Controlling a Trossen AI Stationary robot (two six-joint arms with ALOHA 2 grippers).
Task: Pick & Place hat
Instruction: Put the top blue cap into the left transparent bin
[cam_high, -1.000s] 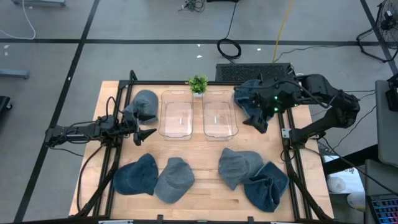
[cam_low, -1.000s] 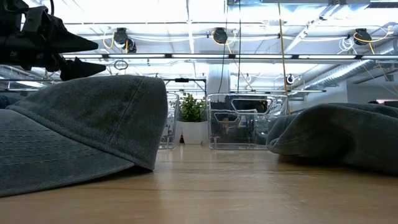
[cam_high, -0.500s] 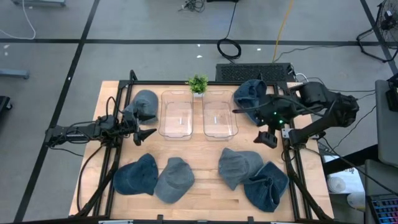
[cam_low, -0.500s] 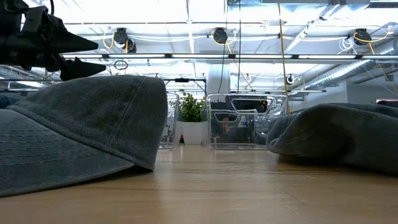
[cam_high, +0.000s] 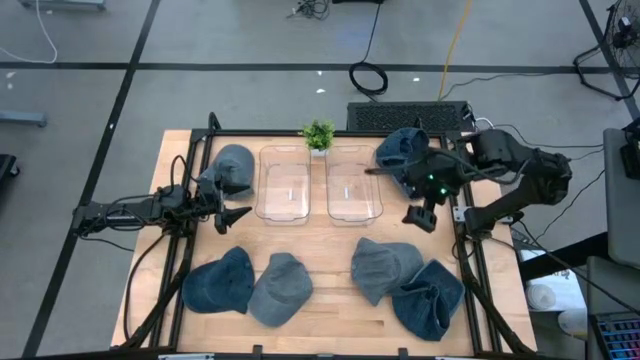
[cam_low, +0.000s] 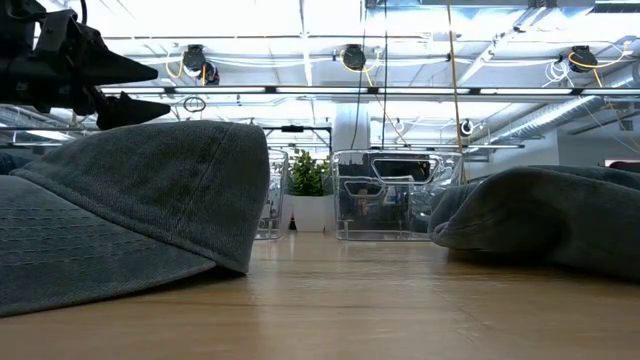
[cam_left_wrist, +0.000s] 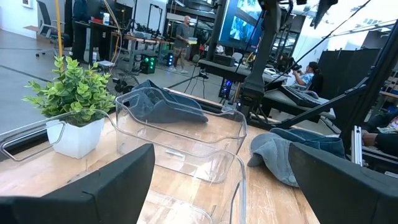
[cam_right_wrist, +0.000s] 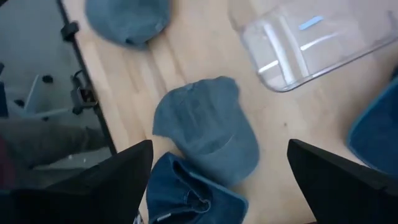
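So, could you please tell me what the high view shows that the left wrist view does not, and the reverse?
Only the high view shows the four hats along the table's near edge, e.g., both arms, and the right fingers open over the table beside the right bin. Only the left wrist view shows the room's screens and people beyond. Both share the potted plant, the clear bins and the open left fingers.

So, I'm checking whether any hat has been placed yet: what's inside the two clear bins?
Both clear bins look empty, their bottoms showing through bare. All six hats lie on the table outside them. Nothing covers either bin.
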